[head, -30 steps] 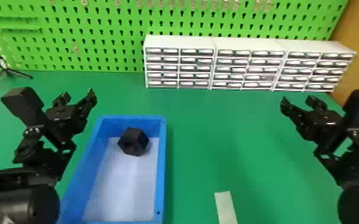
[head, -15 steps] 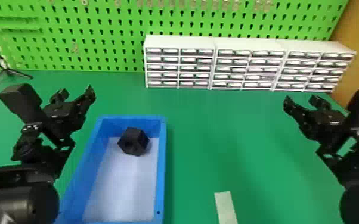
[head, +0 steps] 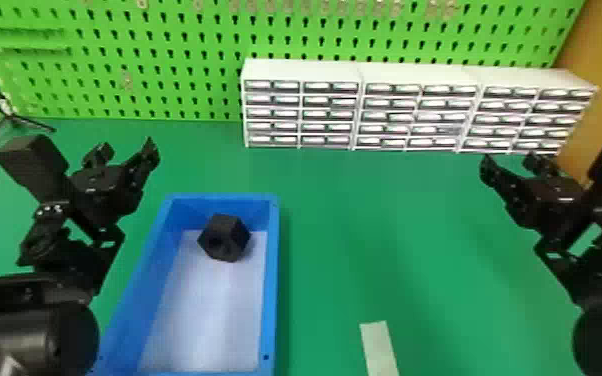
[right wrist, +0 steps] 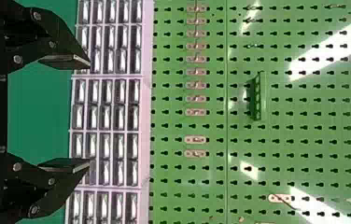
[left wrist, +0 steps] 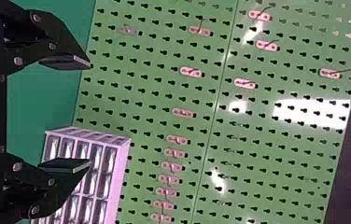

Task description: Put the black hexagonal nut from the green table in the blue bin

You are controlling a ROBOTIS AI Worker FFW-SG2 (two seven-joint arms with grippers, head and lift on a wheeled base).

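Black hexagonal nut [head: 231, 233]: located inside the blue bin [head: 271, 280], toward its far end, with its bore facing roughly the near side. Contact with the far wall cannot be confirmed. The bin stands on the green surface [head: 415, 250]. Placement appears satisfied.

Left gripper [left wrist: 89, 113]: fingers spread wide, nothing between them. Right gripper [right wrist: 89, 113]: same condition, nothing held. Both are clear of the bin.

Handling assessment: the nut is judged rigid, chunky and not fragile; weight is undetermined, probably modest. The dull finish suggests fair grip. Should re-handling be required, recommended hold is from above, across two opposite flat sides, near mid-height. Corner contact is to be avoided, as the part would likely twist out. Finger clearance at the far wall may be limited.
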